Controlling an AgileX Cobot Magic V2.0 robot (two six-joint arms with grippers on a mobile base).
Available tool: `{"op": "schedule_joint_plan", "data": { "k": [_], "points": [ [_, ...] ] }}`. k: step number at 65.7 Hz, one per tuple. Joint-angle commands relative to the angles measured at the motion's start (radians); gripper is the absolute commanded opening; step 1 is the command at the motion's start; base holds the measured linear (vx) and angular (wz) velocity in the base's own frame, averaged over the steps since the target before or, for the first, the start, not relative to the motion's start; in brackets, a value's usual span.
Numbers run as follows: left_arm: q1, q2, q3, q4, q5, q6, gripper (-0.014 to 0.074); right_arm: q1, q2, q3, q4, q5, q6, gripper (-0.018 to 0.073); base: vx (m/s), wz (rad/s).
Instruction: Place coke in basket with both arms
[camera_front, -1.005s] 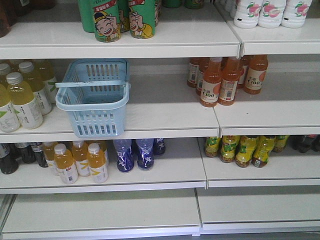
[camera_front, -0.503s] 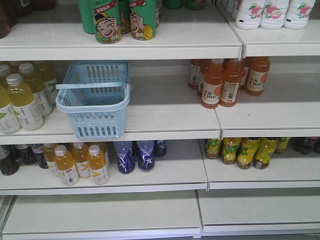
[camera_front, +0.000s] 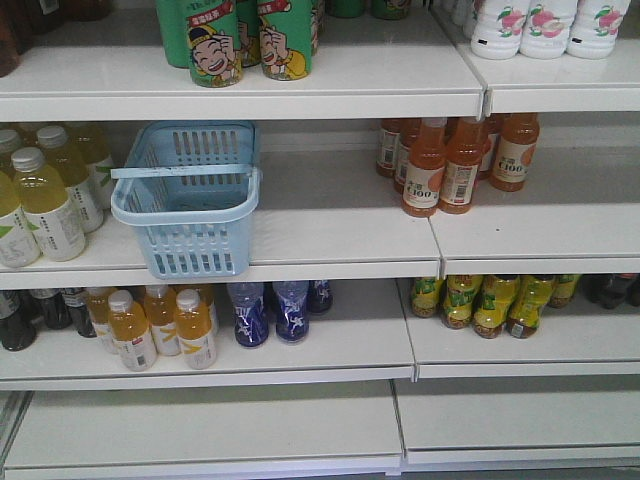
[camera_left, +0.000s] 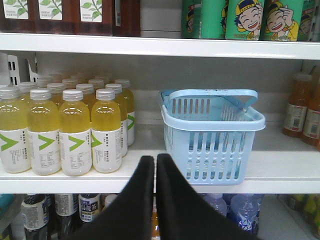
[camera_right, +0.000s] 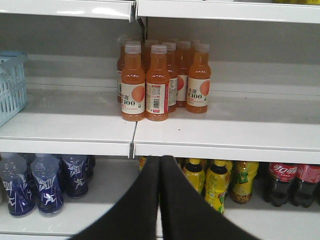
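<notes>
- The middle shelf (camera_front: 340, 235) carries the basket (camera_front: 190, 200), upright near its left end, mouth upward.
- Left fingers (camera_left: 142, 195) and right fingers (camera_right: 145, 200) are pressed together, holding nothing; spread them before any grasp.
- Cola bottles (camera_right: 282, 182) on the lower shelf are the target.
- The coke shows in the right wrist view and stands at the right of the lower shelf.

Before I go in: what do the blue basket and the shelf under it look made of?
The basket looks like moulded light blue plastic, semi-matte: thin slotted walls, rolled rim, slim loop handle. The shelf looks like white painted sheet metal, smooth and slightly glossy, judging by its thin folded front lip and soft reflections; laminate cannot be ruled out.
</notes>
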Motion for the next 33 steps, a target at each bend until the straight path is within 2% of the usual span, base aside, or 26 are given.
{"op": "schedule_joint_plan", "data": {
  "k": [1,17,22,25,28,33],
  "points": [
    [-0.006,-0.013,-0.033,-0.009,-0.068,-0.011,-0.0006,0.001,-0.013,0.008,-0.003,-0.075,-0.002,-0.001,0.0,0.0],
    [-0.006,-0.013,-0.033,-0.009,-0.068,-0.011,-0.0006,0.001,-0.013,0.008,-0.003,-0.078,-0.002,-0.001,0.0,0.0],
    [-0.006,-0.013,-0.033,-0.011,-0.085,-0.039,-0.0006,0.001,-0.013,0.008,-0.003,-0.078,-0.002,-0.001,0.0,0.0],
    [-0.006,-0.013,-0.033,-0.015,-0.099,-0.074,-0.0006,0.001,-0.013,0.008,-0.003,-0.078,-0.002,-0.001,0.0,0.0],
    [-0.006,-0.013,-0.033,-0.05,-0.104,-0.143,-0.0006,0.001,-0.013,0.008,-0.003,-0.078,-0.002,-0.001,0.0,0.0],
    [-0.006,-0.013,-0.033,-0.157,-0.108,-0.301,-0.0006,0.001,-0.013,0.008,-0.003,-0.078,-0.002,-0.001,0.0,0.0]
  ]
}}
